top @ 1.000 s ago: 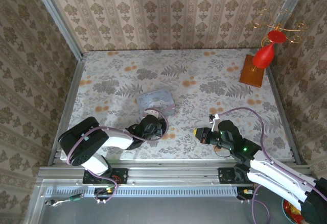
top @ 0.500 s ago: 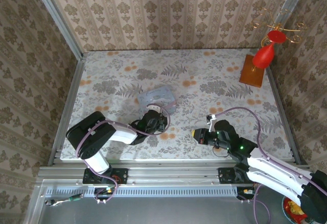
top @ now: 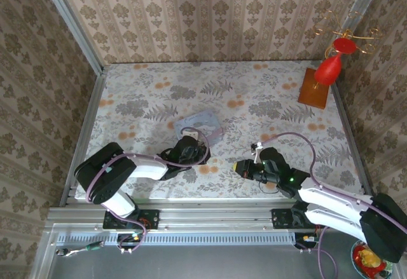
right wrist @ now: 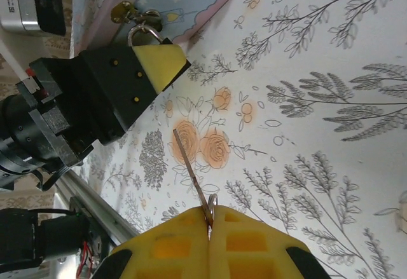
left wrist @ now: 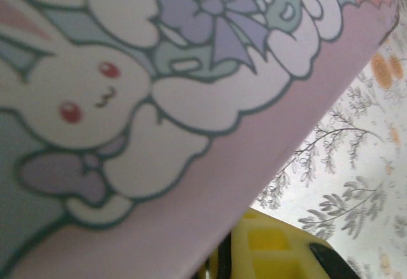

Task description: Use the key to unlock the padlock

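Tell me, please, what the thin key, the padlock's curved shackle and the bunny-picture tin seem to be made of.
Thin flat key: bare metal, dull coppery-grey, with a slight sheen. Curved shackle of the small padlock: polished silvery metal, judging by bright highlights. Pale blue rectangular tin with pink rim: likely printed sheet metal, smooth and glossy; coated plastic cannot be excluded.

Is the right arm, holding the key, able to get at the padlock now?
Probably yes. Only bare tablecloth lies between the key in the right gripper and the padlock, whose shackle pokes out of the left gripper. That gripper hides the lock's body, so the keyhole may be covered.
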Tool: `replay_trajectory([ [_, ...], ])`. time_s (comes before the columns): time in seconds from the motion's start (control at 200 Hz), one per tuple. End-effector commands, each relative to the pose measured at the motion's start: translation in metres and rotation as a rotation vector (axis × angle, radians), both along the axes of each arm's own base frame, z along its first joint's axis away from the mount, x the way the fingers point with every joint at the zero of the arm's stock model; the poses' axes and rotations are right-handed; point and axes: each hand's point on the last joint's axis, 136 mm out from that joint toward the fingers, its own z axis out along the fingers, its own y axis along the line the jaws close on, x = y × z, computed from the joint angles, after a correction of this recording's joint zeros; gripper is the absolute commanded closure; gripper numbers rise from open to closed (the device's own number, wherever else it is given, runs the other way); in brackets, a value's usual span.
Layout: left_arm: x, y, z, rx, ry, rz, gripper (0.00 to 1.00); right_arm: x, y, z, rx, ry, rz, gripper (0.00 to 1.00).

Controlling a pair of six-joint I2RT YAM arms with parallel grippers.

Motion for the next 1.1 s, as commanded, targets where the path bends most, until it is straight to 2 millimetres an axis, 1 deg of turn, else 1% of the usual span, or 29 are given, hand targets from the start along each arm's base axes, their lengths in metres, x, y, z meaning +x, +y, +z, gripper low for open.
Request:
replay_trajectory([
  [0.0, 0.0, -0.023, 0.03, -0.19, 0.075, 0.018, 0.95, 0.003, 0.019, 0.017, 0.113, -0.006, 0.036, 1.0],
  [0.085, 0.0, -0.031, 0.038, -0.28, 0.1, 0.021, 0.95, 0.004, 0.027, 0.017, 0.14, 0.015, 0.055, 1.0],
  [0.16, 0.001, -0.033, 0.045, -0.332, 0.108, 0.022, 0.95, 0.003, 0.031, 0.016, 0.162, 0.031, 0.07, 1.0],
  [0.2, 0.001, -0.033, 0.048, -0.34, 0.108, 0.023, 0.95, 0.003, 0.03, 0.013, 0.168, 0.049, 0.076, 1.0],
  [0.245, 0.001, -0.034, 0.05, -0.335, 0.11, 0.014, 0.95, 0.006, 0.024, 0.008, 0.167, 0.074, 0.052, 1.0],
  [0.295, 0.0, -0.037, 0.053, -0.332, 0.105, 0.003, 0.95, 0.012, 0.021, 0.01, 0.181, 0.077, 0.034, 1.0],
  [0.415, 0.0, -0.041, 0.058, -0.369, 0.116, -0.004, 0.95, 0.016, 0.033, 0.019, 0.218, 0.083, 0.085, 1.0],
  [0.595, 0.002, -0.045, 0.07, -0.437, 0.112, -0.008, 0.95, 0.017, 0.04, 0.013, 0.265, 0.126, 0.099, 1.0],
  [0.715, 0.003, -0.048, 0.077, -0.464, 0.111, -0.018, 0.95, 0.019, 0.04, 0.013, 0.289, 0.136, 0.101, 1.0],
  [0.98, 0.003, -0.052, 0.087, -0.515, 0.119, -0.023, 0.95, 0.027, 0.032, 0.026, 0.319, 0.111, 0.088, 1.0],
  [1.095, 0.003, -0.053, 0.096, -0.568, 0.125, -0.011, 0.95, 0.028, 0.029, 0.032, 0.351, 0.114, 0.092, 1.0],
])
